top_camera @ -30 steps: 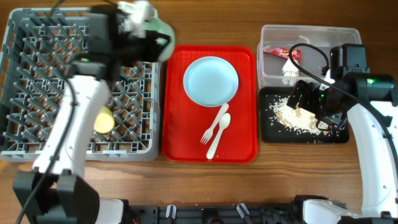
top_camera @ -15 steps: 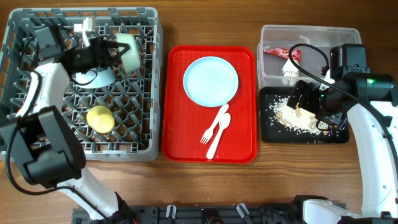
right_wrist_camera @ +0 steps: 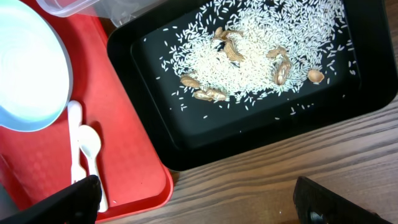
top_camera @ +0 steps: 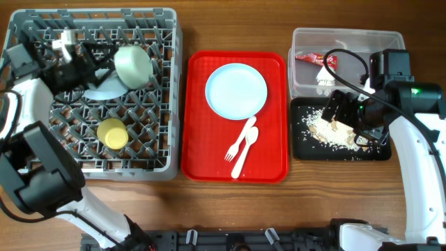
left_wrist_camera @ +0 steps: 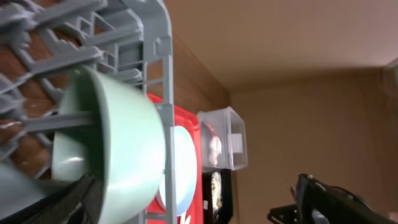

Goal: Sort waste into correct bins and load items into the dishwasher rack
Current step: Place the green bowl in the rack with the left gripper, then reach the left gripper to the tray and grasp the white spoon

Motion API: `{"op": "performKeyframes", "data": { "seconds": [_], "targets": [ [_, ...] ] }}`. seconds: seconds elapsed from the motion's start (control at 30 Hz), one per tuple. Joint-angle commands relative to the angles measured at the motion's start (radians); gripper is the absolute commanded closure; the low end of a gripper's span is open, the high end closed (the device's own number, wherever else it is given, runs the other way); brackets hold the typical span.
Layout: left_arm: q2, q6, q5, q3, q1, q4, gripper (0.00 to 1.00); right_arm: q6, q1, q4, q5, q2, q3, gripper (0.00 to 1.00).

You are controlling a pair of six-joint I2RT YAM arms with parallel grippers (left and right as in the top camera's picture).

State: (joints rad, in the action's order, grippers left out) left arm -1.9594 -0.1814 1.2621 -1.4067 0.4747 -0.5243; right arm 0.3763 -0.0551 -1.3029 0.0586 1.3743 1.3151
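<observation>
The left arm has swung further left across the large square grey plastic crate with upright pegs (top_camera: 157, 150), and the round mint-green bowl (top_camera: 134, 65) has gone with it, now lying tilted on its side among the pegs near the crate's far edge; the left gripper (top_camera: 103, 61) sits just beside the bowl's rim, but whether its fingers grip the bowl or stand clear I cannot tell; in the left wrist view a grey peg crosses the bowl's mouth (left_wrist_camera: 118, 149). A second pale bowl (top_camera: 104, 88) lies just under the gripper; the small yellow cup (top_camera: 111, 133) sits lower in the same crate. The right arm has not shifted; the right gripper (right_wrist_camera: 196, 186) hangs wide apart and empty over the shallow black rectangular tray (right_wrist_camera: 155, 134), which holds the beige-white rice crumbs (right_wrist_camera: 261, 46) and some brown bits. The round pale blue-white plate (top_camera: 236, 90), the white plastic fork (top_camera: 239, 141) and the white plastic spoon (top_camera: 245, 150) lie on the large red serving tray (top_camera: 202, 153); the small red sauce packet (top_camera: 312, 57) and the crumpled white scrap (top_camera: 325, 81) lie in the clear rectangular plastic tub (top_camera: 362, 38).
</observation>
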Motion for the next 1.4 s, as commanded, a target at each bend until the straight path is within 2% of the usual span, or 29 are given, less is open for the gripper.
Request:
{"op": "performKeyframes", "data": {
  "seconds": [0.0,0.13,0.27,0.33,0.43,0.5,0.6,0.8,0.9,1.1,1.2,1.37],
  "targets": [
    [0.051,0.009,-0.04,0.008,0.028,-0.008,0.0,-0.01,-0.002,-0.004,-0.014,-0.006,-0.001,0.01],
    [0.187,0.01,-0.184,0.008,0.033,-0.064,0.0,-0.01,-0.002,-0.004,-0.014,-0.006,-0.001,0.01],
    [0.332,0.01,-0.246,0.008,0.011,-0.151,0.0,-0.01,-0.002,-0.004,-0.014,-0.006,-0.001,0.01],
    [0.406,0.01,-0.349,0.008,-0.031,-0.223,0.0,-0.011,-0.002,-0.004,-0.014,-0.006,-0.001,0.0],
    [0.506,0.009,-0.606,0.008,-0.164,-0.358,0.0,-0.037,-0.003,-0.005,-0.015,-0.006,-0.001,0.0],
    [0.533,0.009,-0.717,0.008,-0.251,-0.408,0.0,-0.037,-0.003,-0.008,-0.015,-0.006,-0.001,0.0],
    [0.545,0.008,-0.871,0.009,-0.454,-0.478,0.0,-0.05,-0.003,-0.013,-0.014,-0.006,-0.001,0.0],
    [0.438,-0.148,-1.099,0.05,-0.945,-0.483,0.0,-0.05,-0.003,-0.03,-0.031,-0.006,-0.001,0.0],
    [0.335,-0.182,-1.104,0.05,-1.098,-0.451,0.0,0.052,-0.016,-0.049,-0.106,-0.006,-0.001,0.0],
    [0.142,-0.243,-1.104,0.05,-1.265,-0.363,0.0,0.037,-0.076,-0.056,-0.108,-0.006,-0.001,0.0],
    [0.059,-0.243,-1.112,0.05,-1.316,-0.311,0.01,0.015,-0.09,-0.06,-0.108,-0.006,-0.001,0.0],
    [-0.03,-0.243,-1.209,0.05,-1.347,-0.29,0.05,-0.006,-0.09,-0.06,-0.108,-0.006,-0.001,0.0]
  ]
}}
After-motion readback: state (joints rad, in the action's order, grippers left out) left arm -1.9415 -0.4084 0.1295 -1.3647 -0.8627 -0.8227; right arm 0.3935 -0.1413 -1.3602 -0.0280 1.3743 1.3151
